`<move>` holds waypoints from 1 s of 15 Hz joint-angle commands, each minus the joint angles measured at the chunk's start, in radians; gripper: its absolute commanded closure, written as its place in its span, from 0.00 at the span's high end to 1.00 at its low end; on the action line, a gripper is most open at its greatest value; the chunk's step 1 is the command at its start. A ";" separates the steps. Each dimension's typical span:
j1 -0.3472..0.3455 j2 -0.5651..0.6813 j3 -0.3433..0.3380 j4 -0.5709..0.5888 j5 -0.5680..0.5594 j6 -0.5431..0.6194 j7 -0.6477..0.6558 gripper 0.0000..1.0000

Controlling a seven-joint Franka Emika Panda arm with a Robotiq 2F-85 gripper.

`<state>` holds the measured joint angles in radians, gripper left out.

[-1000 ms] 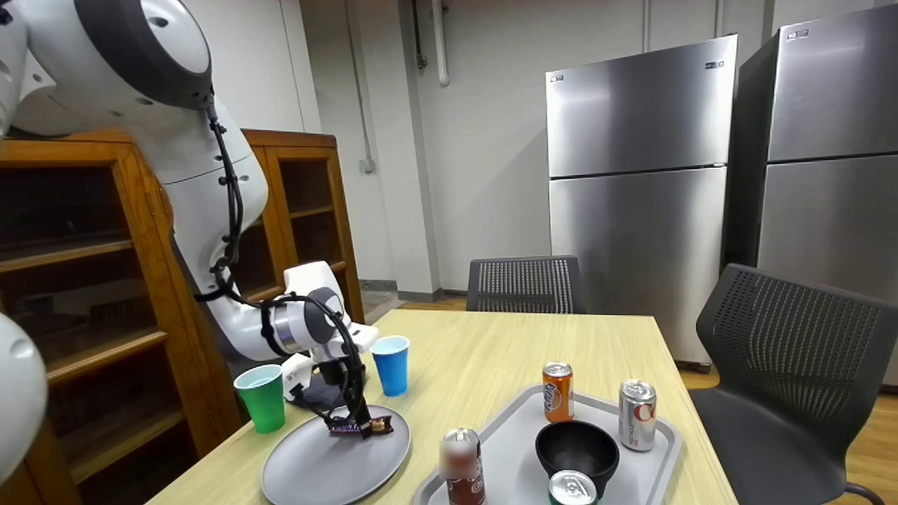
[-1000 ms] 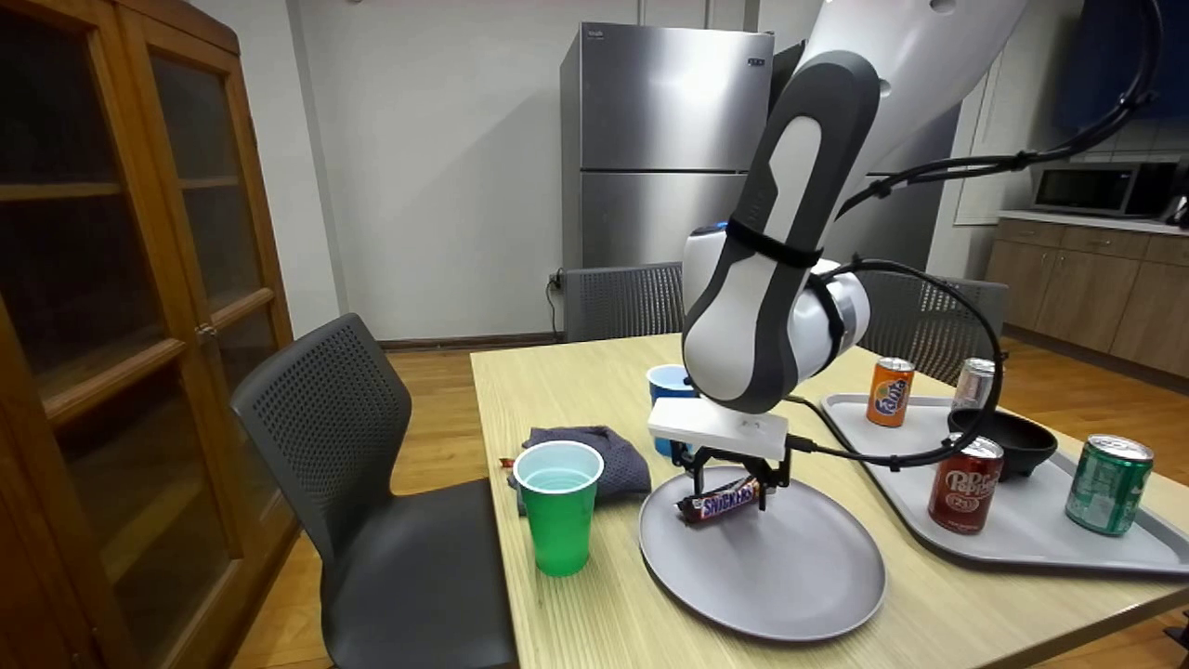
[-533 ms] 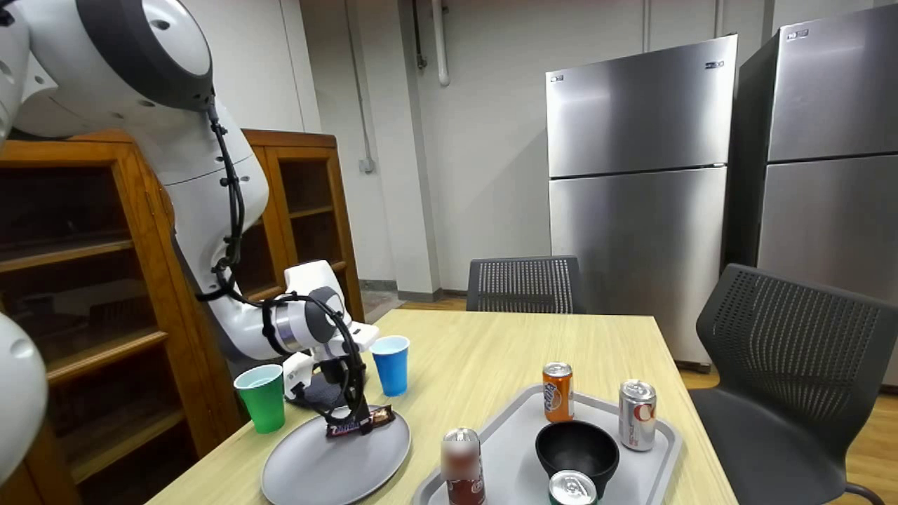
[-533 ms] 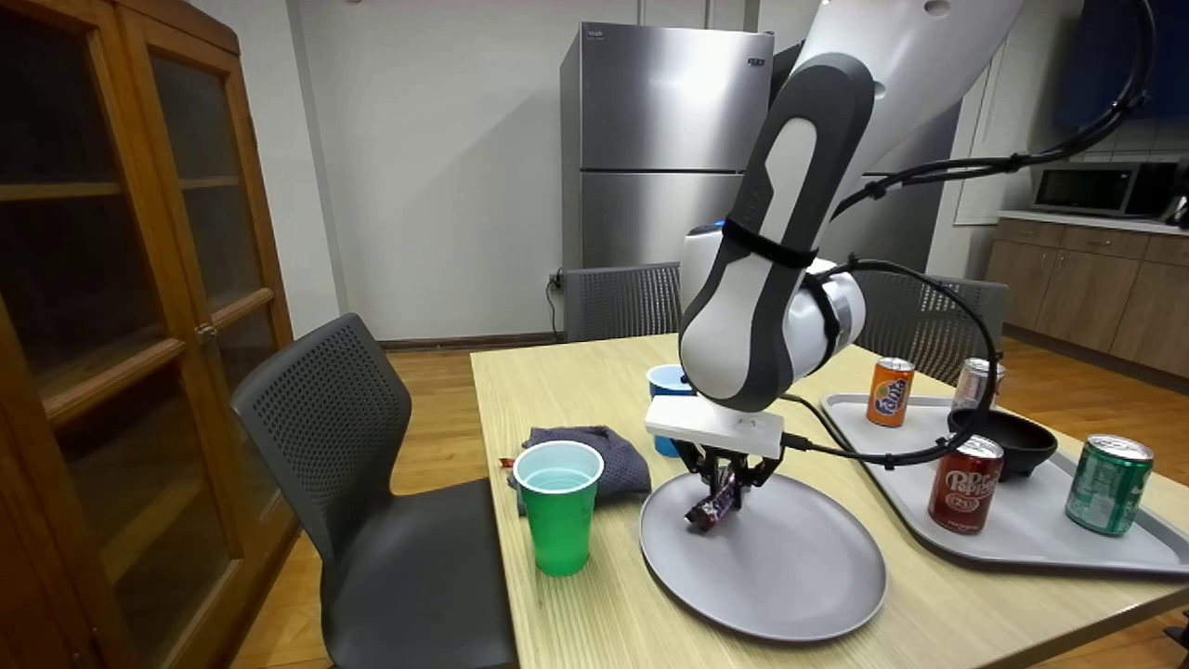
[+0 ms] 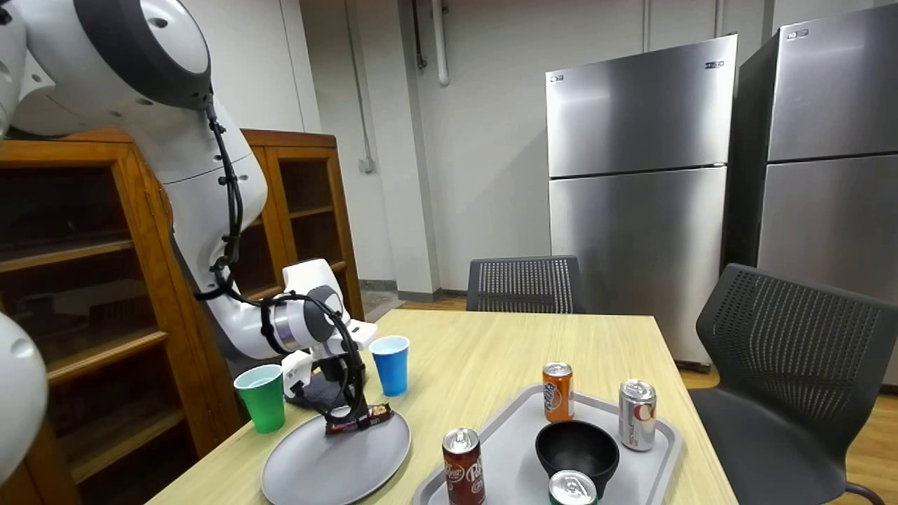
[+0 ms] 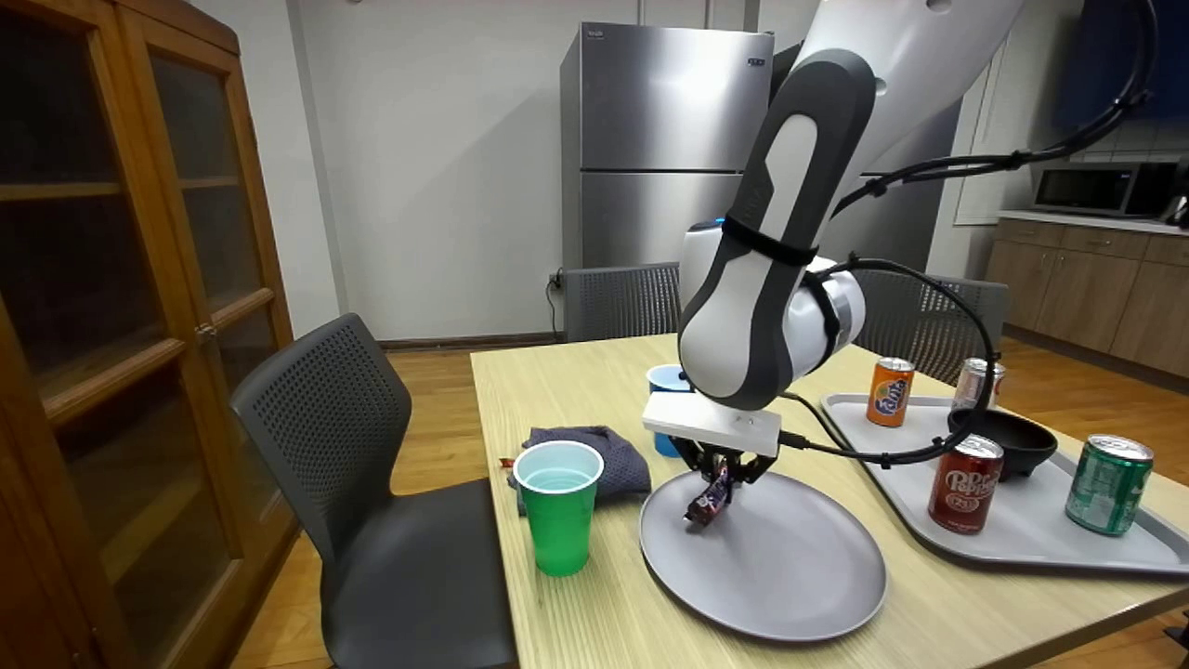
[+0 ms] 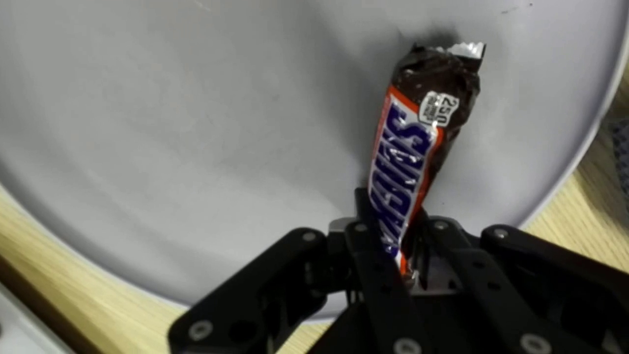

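Observation:
A Snickers bar (image 7: pixel 405 152) in a brown wrapper is pinched between the black fingers of my gripper (image 7: pixel 392 210) in the wrist view. Its printed face shows there, and its lower end is partly hidden among the fingers. Beneath lies a round grey plate (image 7: pixel 206 128). In an exterior view the bar (image 6: pixel 710 500) sticks out from the fingers toward the plate's near left side, slightly tilted. Both exterior views show the gripper low above the far part of the plate (image 5: pixel 330 466). Whether the bar touches the plate, I cannot tell.
Around the plate stand a green cup (image 6: pixel 561 520), a blue cup (image 5: pixel 391 366) and a dark folded cloth (image 6: pixel 604 460). A grey tray (image 5: pixel 501 463) holds several cans and a black bowl (image 5: pixel 577 449). Chairs (image 6: pixel 372 483) stand at the wooden table (image 5: pixel 491 351).
The fingers have closed from wide apart onto the Snickers bar. It has swung from lying across the jaws to pointing out between them. The arm has shifted very slightly.

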<state>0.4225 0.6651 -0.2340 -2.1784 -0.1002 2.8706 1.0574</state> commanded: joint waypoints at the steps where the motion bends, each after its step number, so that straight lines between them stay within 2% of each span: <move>1: 0.024 -0.074 -0.002 -0.069 0.019 0.035 -0.001 0.04; 15: 0.082 -0.302 0.051 -0.290 -0.010 0.081 -0.038 0.04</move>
<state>0.4970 0.4468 -0.2008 -2.3975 -0.1031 2.9435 1.0471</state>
